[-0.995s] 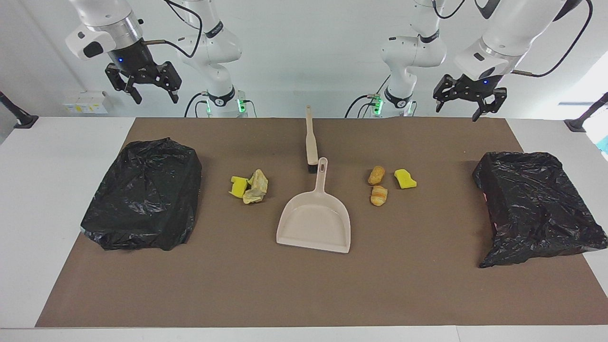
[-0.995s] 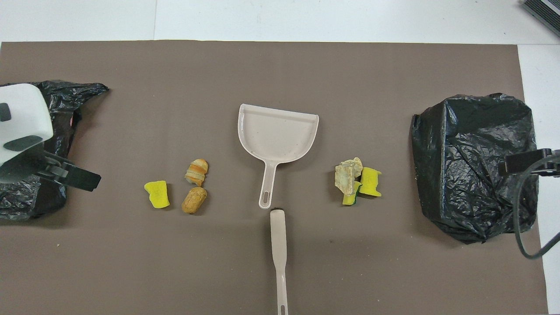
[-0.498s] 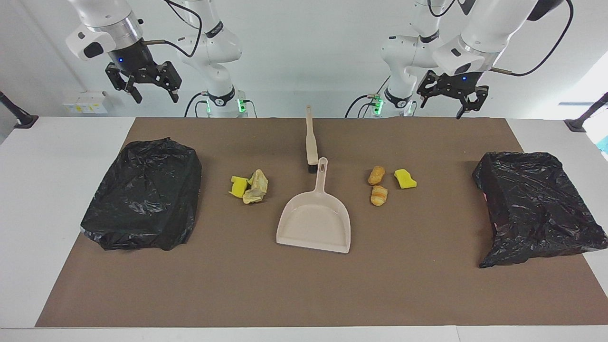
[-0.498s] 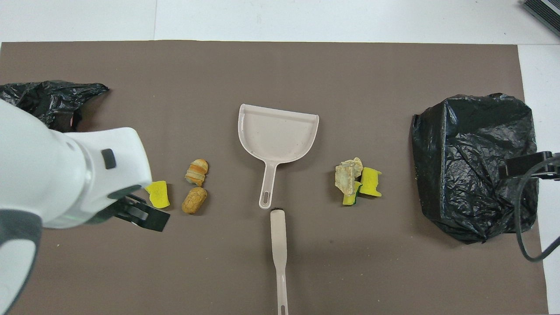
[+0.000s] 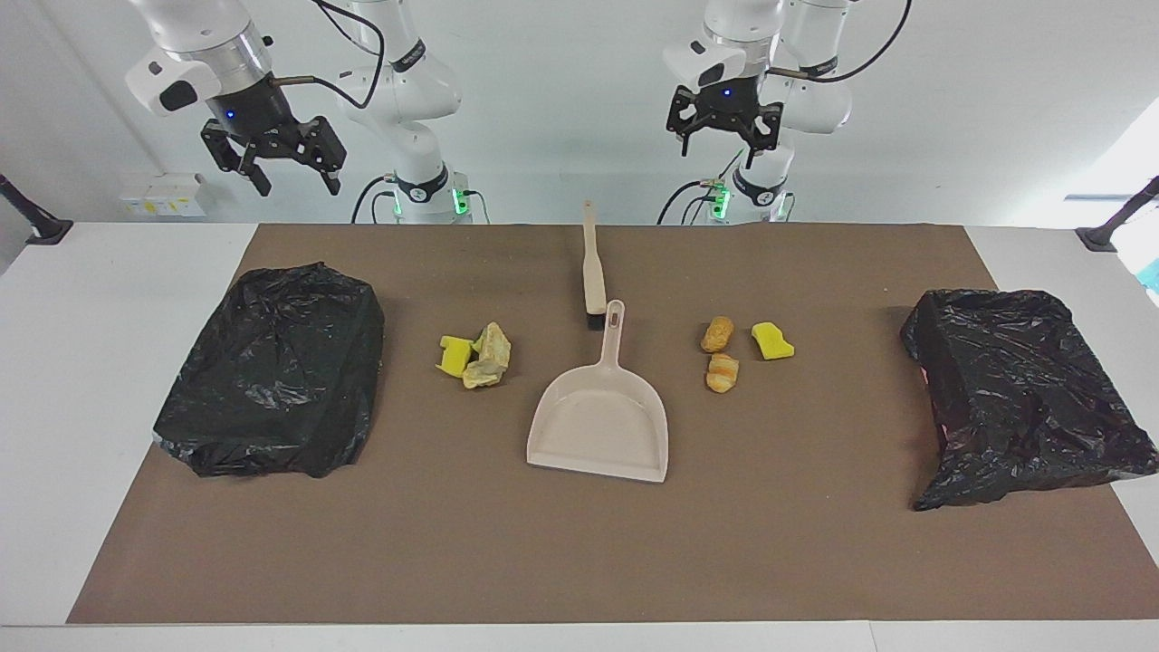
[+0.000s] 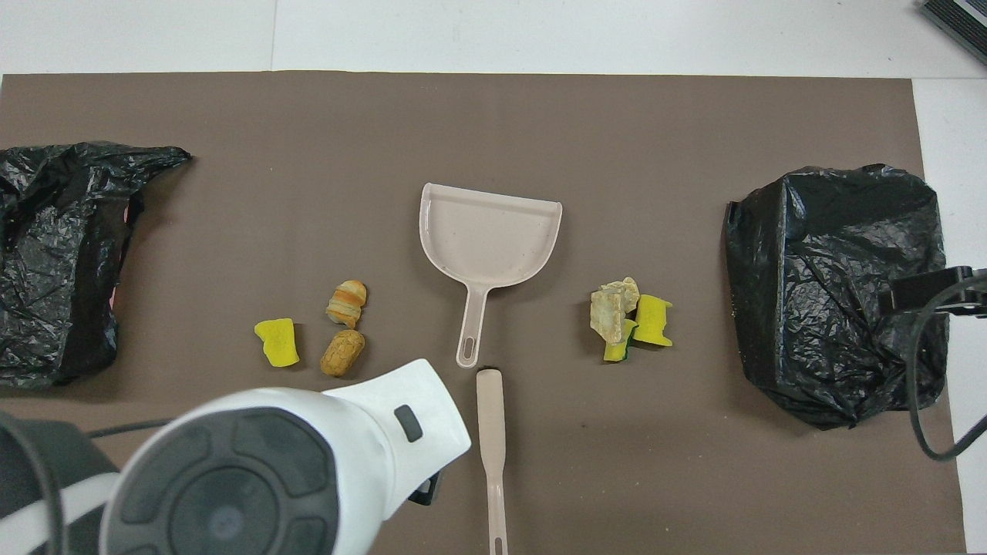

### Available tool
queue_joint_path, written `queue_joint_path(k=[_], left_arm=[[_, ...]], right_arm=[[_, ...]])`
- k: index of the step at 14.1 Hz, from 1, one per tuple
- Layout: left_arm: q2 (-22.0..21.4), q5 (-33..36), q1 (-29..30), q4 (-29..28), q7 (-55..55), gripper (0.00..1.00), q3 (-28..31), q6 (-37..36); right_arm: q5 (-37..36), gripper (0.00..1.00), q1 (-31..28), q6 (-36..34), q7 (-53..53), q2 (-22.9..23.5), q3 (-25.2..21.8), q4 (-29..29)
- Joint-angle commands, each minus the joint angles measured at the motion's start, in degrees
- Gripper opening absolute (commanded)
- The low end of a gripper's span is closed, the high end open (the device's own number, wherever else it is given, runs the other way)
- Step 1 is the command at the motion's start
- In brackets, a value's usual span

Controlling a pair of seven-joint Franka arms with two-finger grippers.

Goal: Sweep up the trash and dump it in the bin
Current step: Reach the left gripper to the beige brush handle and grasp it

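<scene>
A mat (image 5: 579, 561) covers the table (image 5: 109, 299). The dustpan (image 5: 599, 426) lies mid-mat, its handle tip just beside the brush (image 5: 593, 272).

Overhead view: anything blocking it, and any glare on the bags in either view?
Overhead view: the left arm's white housing fills the bottom corner, blurred and hiding mat. Both views: crinkled highlights on the black bags. Facing view: bright window patch at one edge.

The white table (image 5: 54, 380) under its brown rectangular mat (image 5: 579, 543) is seen from high across, facing the robots at twelve o'clock; overhead it is viewed steeply down from their end. The mat is shared.
</scene>
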Motion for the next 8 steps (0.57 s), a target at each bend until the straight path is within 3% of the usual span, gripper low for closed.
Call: queue_joint_path(k=[1, 8], left_arm=[[-1.92, -1.13, -5.55, -6.74, -7.54, 1.0, 0.97, 6.74], [-2.02, -1.39, -13.55, -21.94, -15.81, 1.0, 0.97, 23.79]], right_arm=[[0.7, 1.0, -0.87, -0.05, -1.88, -0.49, 0.25, -0.33], [0.7, 1.0, -0.87, -0.14, -1.7, -0.49, 0.16, -0.41]])
